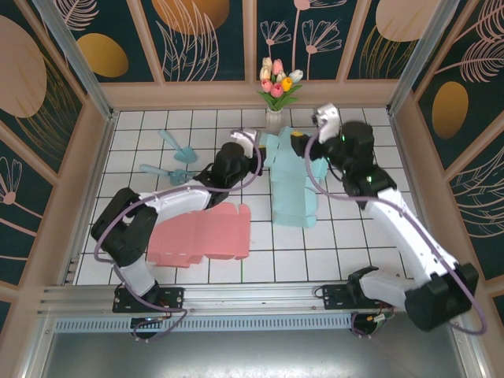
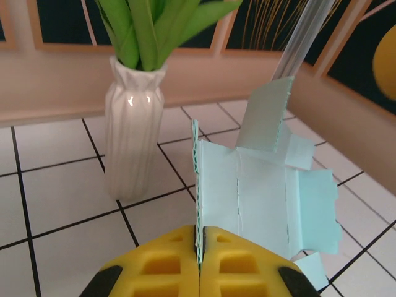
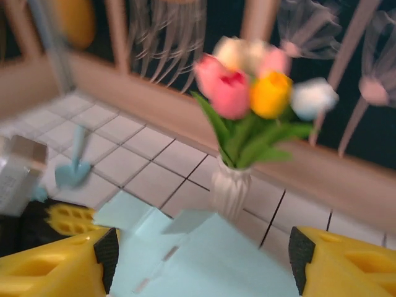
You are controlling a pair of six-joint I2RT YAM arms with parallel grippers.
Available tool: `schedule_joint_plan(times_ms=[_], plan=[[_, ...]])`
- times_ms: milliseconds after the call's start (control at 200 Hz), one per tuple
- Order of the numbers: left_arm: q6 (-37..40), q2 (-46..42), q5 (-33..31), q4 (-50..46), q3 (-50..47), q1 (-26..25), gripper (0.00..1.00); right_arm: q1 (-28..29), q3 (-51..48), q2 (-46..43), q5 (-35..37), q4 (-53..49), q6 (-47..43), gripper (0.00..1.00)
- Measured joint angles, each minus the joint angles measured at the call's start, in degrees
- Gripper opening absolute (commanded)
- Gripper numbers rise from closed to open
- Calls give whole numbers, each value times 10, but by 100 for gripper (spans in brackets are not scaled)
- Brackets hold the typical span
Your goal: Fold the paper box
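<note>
Landmark: a white ribbed vase (image 1: 273, 120) of tulips (image 1: 279, 80) stands at the back wall of the white tiled table (image 1: 157, 126).
Paper box: a light blue cardboard box (image 1: 291, 185), unfolded and partly raised, sits just in front of the vase on the side towards the arms. Several flaps stand up or stick out.
Left claw: the left gripper (image 2: 200, 250) is pressed fully closed. Its two yellow fingertips pinch the thin upright edge of the blue box, on the box side that faces left of the vase. The vase stands near, behind and to the left in the wrist view.
Right claw: the right gripper (image 3: 201, 257) has its jaws wide apart, in front of the vase and a little to its right. The blue box lies between the two yellow fingers (image 3: 49, 266). The view is blurred, so I cannot tell whether either finger touches the card.
Pink box: a flat pink box (image 1: 201, 235) lies well in front of the vase, to its left.
Scoops: two teal scoops (image 1: 177, 146) lie to the left of the vase.
</note>
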Motion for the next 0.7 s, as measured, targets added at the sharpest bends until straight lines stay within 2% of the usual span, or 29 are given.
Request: schedule_joint_plan(times_ms=[130,170,205,295,470,701], plan=[[9,-30,0,117,-88,0,0,-30,118,73,-97,-119,-194,74],[14,-33,-1,149,-108,0,0,-47,141,87,-124,-153,-241,68],[20,-33,-2,172,-122,0,0,-63,158,97,-140,-178,-276,63],[34,-33,-3,218,-148,0,0,-99,196,124,-156,-234,-348,61],[57,-33,-12,277,-161,0,0,-108,226,178,-155,-309,-428,59],[82,-32,-16,308,-163,0,0,-107,227,241,-129,-359,-469,58]])
